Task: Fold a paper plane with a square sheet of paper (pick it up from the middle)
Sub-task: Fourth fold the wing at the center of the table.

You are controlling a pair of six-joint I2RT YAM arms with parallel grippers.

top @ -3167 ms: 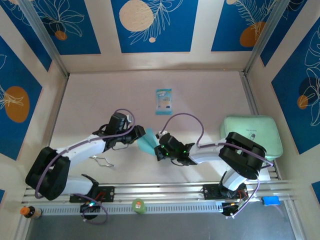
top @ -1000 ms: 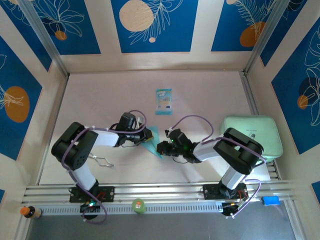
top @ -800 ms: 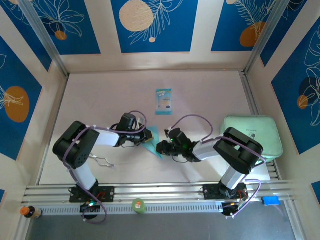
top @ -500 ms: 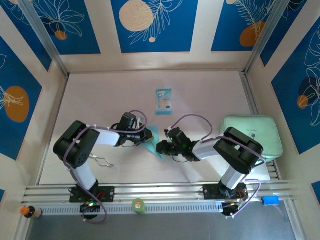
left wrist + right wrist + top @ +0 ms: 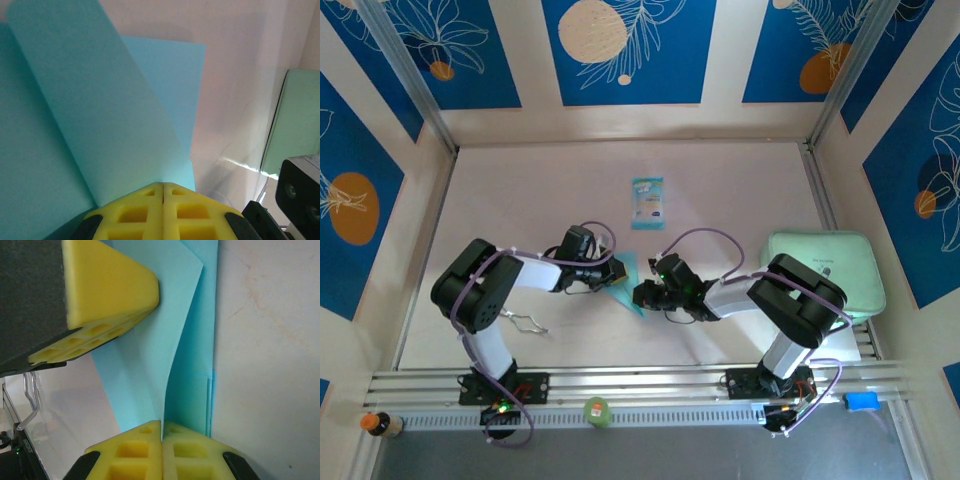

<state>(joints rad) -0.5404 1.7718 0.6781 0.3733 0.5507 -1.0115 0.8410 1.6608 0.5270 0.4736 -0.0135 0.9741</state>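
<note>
Roughly, the folded sheet [image 5: 626, 292] runs far-to-near, tip pointing nearward.

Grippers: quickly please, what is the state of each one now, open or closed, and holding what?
Left gripper: closed, holding nothing, pressing on the blue paper.
Right gripper: closed, pinching the same blue paper.

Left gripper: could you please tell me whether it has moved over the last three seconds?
Yes. The left gripper, shut and pressing on the paper, has shifted slightly right, toward the line below the packet, which stayed put.
</note>
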